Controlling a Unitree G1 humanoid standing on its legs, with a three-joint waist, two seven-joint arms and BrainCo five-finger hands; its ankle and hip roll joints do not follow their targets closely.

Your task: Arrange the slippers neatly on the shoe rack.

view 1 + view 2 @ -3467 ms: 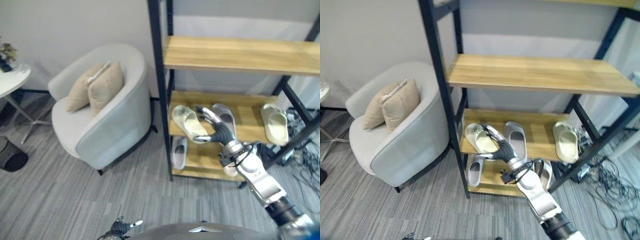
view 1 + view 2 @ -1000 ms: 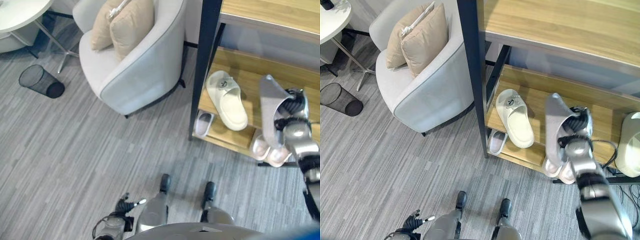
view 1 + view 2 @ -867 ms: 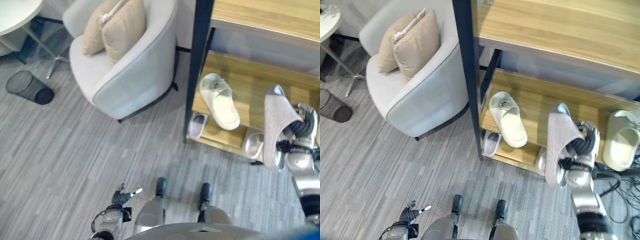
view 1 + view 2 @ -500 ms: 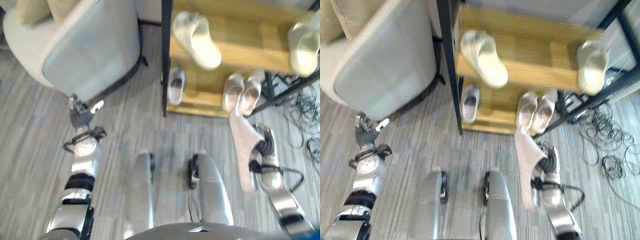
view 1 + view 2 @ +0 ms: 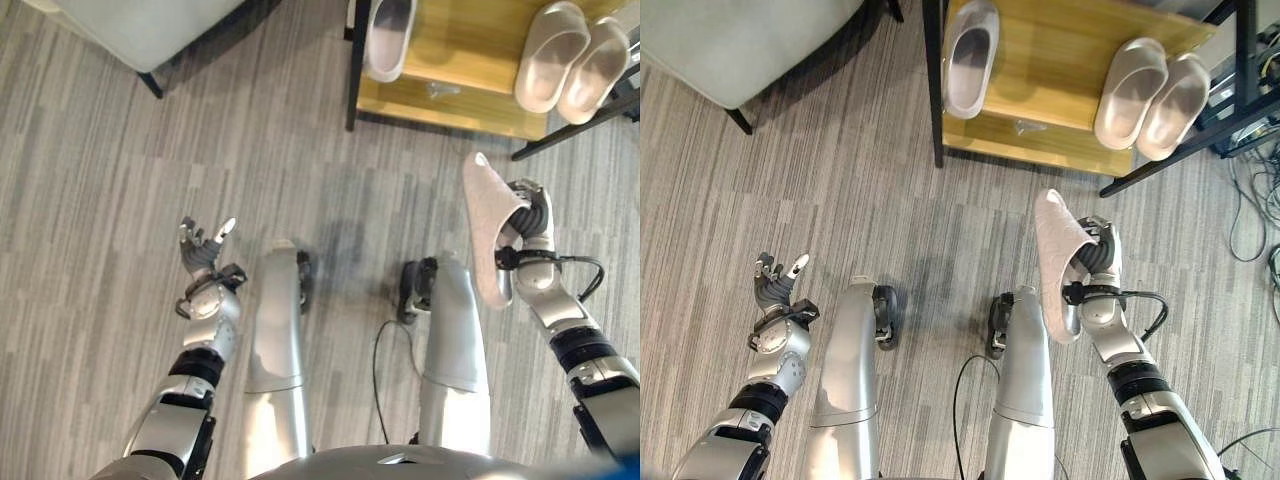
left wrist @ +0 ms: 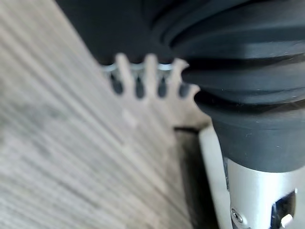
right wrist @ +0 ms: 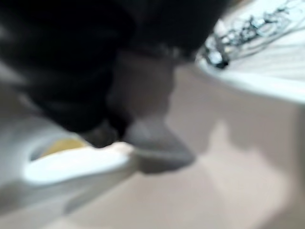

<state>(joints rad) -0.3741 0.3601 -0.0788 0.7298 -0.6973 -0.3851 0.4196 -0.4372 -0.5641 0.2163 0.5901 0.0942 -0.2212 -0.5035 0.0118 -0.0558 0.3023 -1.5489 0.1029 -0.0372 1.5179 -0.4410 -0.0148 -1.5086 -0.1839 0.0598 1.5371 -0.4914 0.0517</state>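
Note:
My right hand (image 5: 531, 228) is shut on a pinkish-grey slipper (image 5: 485, 240), fingers curled into its strap. It holds the slipper sole-out above the grey floor, in front of the shoe rack (image 5: 462, 62). On the rack's bottom wooden shelf lie a single grey slipper (image 5: 386, 32) at the left and a pale pair (image 5: 572, 62) at the right. My left hand (image 5: 203, 262) is raised low at the left over the floor, fingers straight and holding nothing; its fingers (image 6: 138, 78) stand in a row in the left wrist view.
A light grey armchair (image 5: 730, 40) stands at the upper left, its dark legs on the floor. The rack's black posts (image 5: 933, 80) frame the shelf. Loose black cables (image 5: 1250, 190) lie on the floor to the right of the rack.
The camera has tilted down towards the floor. My right hand has carried the slipper off the middle shelf and down to above the floor. My left hand has moved down.

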